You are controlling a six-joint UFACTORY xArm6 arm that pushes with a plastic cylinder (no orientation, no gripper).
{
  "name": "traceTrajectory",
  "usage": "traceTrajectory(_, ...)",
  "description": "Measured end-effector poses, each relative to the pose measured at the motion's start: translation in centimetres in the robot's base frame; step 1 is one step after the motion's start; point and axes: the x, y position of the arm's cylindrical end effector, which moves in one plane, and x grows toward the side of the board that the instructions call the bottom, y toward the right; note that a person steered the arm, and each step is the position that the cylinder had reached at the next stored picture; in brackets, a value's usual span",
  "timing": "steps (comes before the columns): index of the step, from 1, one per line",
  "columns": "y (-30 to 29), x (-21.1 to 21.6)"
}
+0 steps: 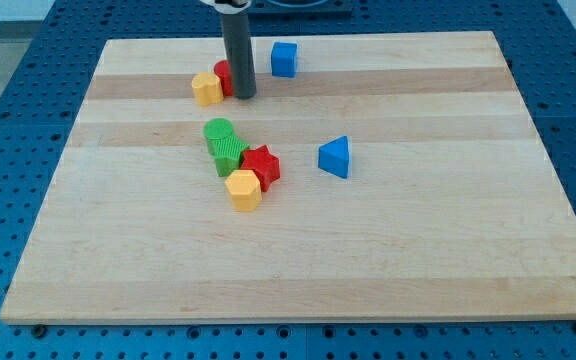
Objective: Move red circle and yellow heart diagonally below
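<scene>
barely begun, by my judgement: the red circle (224,76) and yellow heart (206,89) sat near the board's (448,250) top edge, touching each other, just to the view's left of my tip (244,96). the tip touched or nearly touched the circle. i carry no pincer, only a rod, so nothing was gripped. the whole diagonal push downward remained. the circle had no long axis; which way the heart pointed was too small to tell.

Eight blocks (245,189), one board (418,250)
</scene>
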Motion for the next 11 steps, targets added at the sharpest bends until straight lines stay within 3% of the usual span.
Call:
traceTrajectory(2, 4.0, -2.8)
traceTrajectory(4, 0.7, -5.3)
traceTrajectory(7, -1.5, 0.6)
traceTrajectory(9, -4.8, 0.8)
traceTrajectory(11, -0.6, 2.0)
